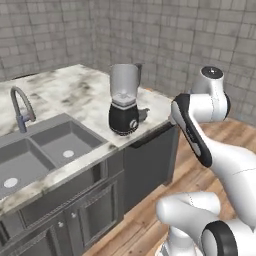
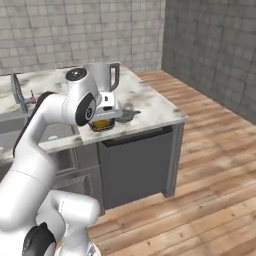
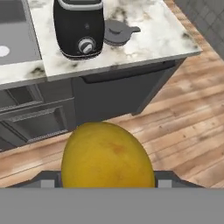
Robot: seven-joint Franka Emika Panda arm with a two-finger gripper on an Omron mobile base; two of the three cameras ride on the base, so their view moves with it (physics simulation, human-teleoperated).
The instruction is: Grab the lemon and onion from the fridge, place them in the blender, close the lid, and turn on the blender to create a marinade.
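1. We see the blender (image 1: 124, 102) standing on the marble counter (image 1: 75, 92), near the counter's front edge, and we place everything else from it.
2. Its jar is clear and grey-tinted and sits upright on the black base. The silver knob (image 3: 86, 45) faces the front edge.
3. The jar's top is uncovered. The lid (image 3: 116, 33) lies flat on the counter just beside the blender's base, on the side away from the sink (image 1: 50, 145). From these views we cannot tell whether lid and base touch.
4. The gripper (image 2: 102, 119) hangs in front of the blender, on the floor side of the counter edge. In the right base view it covers the blender's base.
5. It pinches a round yellow fruit, which we take for the lemon (image 3: 107, 159). The fingertips show on both sides of the fruit in the hand view, so we judge the grip from the fruit sitting between them.
6. The lemon is therefore in front of the blender and apart from it, off the counter, with wooden floor (image 3: 183, 122) beneath it.
7. The sink lies well to one side of the blender, with the curved tap (image 1: 21, 107) behind the basins.
8. Below the blender, under the counter, is a dark appliance front (image 3: 118, 92).
9. Nothing shows through the jar's clear wall.
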